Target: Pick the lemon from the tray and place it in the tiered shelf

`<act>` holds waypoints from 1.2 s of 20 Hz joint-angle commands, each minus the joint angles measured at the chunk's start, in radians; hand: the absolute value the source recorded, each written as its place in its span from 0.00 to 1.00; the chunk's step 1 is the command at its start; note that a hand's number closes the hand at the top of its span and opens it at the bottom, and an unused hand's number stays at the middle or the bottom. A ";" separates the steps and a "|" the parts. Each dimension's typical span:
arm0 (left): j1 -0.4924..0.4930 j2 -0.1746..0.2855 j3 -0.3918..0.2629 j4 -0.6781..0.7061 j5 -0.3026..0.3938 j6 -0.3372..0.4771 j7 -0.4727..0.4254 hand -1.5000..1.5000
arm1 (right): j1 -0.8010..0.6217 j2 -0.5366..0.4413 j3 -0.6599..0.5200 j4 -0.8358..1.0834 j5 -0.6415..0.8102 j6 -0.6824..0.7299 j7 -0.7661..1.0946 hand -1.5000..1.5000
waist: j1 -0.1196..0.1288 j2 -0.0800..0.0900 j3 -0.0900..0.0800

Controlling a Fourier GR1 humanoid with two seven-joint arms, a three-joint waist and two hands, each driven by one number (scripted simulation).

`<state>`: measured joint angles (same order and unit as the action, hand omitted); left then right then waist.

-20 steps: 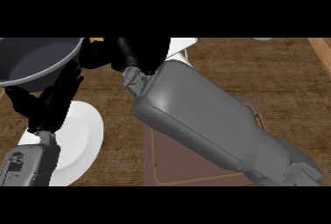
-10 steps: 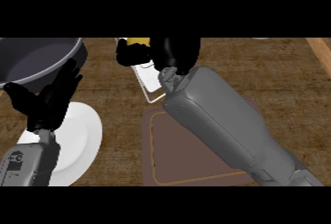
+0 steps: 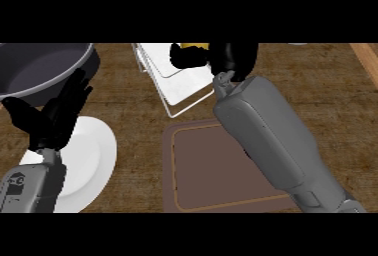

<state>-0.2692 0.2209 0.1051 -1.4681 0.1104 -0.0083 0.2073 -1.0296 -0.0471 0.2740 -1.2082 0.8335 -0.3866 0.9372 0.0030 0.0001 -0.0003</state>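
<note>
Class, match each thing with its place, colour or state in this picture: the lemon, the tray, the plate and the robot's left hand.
Things
1. lemon
2. tray
3. plate
4. left hand

Descriptions
A. open, fingers straight, at the view's left
B. yellow, held in the right hand at the tiered shelf
C. brown, in the middle of the counter
D. white, lower left, partly under the left forearm

Pairs: 1-B, 2-C, 3-D, 4-A
</note>
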 commanded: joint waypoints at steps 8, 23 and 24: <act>0.089 -0.004 -0.006 -0.095 0.015 -0.032 -0.001 0.50 | 0.039 -0.034 -0.142 0.096 0.039 -0.244 -0.218 0.00 | 0.013 0.002 0.000; 0.044 -0.025 0.000 -0.045 -0.014 0.003 0.018 0.50 | 0.195 -0.237 -0.338 -0.351 -0.350 0.211 -0.157 0.00 | -0.013 -0.005 0.000; 0.062 -0.028 -0.006 -0.081 -0.027 0.021 0.031 0.50 | 0.270 -0.255 -0.357 -0.424 -0.386 0.224 -0.170 0.00 | -0.018 -0.007 0.001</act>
<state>-0.2390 0.2090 0.1144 -1.5091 0.1015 -0.0073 0.2283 -0.8660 -0.2370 -0.0342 -1.4710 0.5245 -0.2462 0.7473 -0.0121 -0.0053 0.0002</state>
